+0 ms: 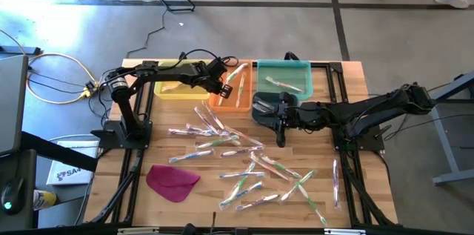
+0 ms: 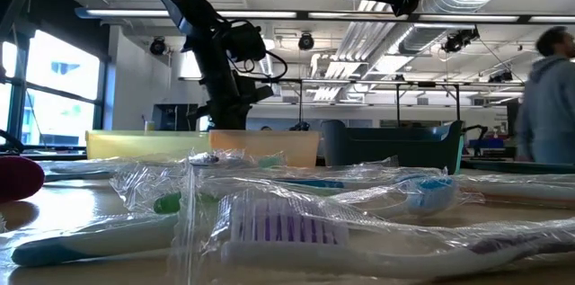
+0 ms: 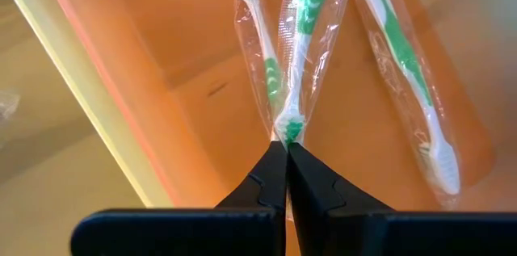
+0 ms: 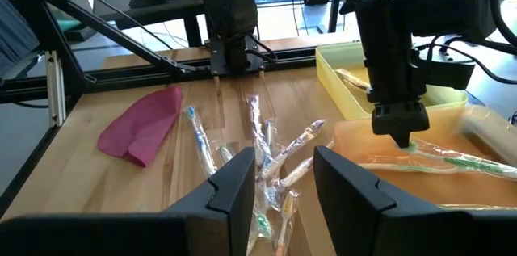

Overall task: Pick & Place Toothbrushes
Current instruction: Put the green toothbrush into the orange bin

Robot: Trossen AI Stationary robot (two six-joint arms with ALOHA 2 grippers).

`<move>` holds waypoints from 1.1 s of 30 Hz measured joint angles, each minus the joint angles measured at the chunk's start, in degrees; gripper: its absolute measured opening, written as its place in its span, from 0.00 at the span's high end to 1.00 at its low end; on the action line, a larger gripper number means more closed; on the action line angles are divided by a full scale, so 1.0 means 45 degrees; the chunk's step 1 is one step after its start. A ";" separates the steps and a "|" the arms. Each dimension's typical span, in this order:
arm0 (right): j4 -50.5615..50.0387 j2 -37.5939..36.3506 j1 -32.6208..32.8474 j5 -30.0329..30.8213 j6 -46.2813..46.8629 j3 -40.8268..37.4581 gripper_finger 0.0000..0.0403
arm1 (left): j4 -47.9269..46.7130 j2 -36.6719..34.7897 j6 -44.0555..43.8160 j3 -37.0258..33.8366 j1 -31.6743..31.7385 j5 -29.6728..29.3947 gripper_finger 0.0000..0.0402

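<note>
Many wrapped toothbrushes [image 1: 237, 153] lie scattered on the wooden table. Three bins stand at the far edge: yellow [image 1: 172, 87], orange [image 1: 241, 98] and teal [image 1: 285, 79]. My left gripper [image 3: 284, 149] reaches down into the orange bin [image 3: 121, 54], shut on a green toothbrush [image 3: 305, 22]. Two more green toothbrushes [image 3: 404, 62] lie on the bin floor on either side of it. My right gripper [image 4: 283, 183] hovers open above the table, near the teal bin, with nothing between its fingers. My left gripper pinches the wrapper at the head end of the green toothbrush between its two shut fingertips. The fingers come slanting down from above, roughly in line with the brush. The brush stretches away from them low over the orange bin's floor [image 4: 440, 161], handle end farthest from the fingers.
A magenta cloth [image 1: 172, 181] lies near the table's front left. The yellow bin holds a toothbrush [image 4: 351, 78], and so does the teal bin [image 1: 281, 83]. One toothbrush [image 1: 335, 179] lies apart at the right. A person [image 2: 548, 96] stands in the room beyond the table.
</note>
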 joint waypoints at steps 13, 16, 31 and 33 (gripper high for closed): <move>0.0002 0.0000 -0.0003 0.0003 -0.0001 -0.0001 0.70 | 0.0699 -0.0010 0.0181 0.0000 -0.0080 0.0037 0.94; 0.0000 0.0000 -0.0003 0.0003 -0.0001 -0.0003 0.70 | 0.0801 -0.0010 0.0319 0.0000 -0.0169 0.0038 0.87; -0.0073 0.0005 -0.0003 0.0003 0.0058 -0.0002 0.70 | 0.1964 -0.0015 0.1635 0.0000 -0.0146 0.0019 0.75; -0.0073 0.0005 -0.0003 0.0003 0.0067 0.0001 0.70 | 0.1994 -0.0015 0.2024 0.0000 -0.0147 0.0019 0.75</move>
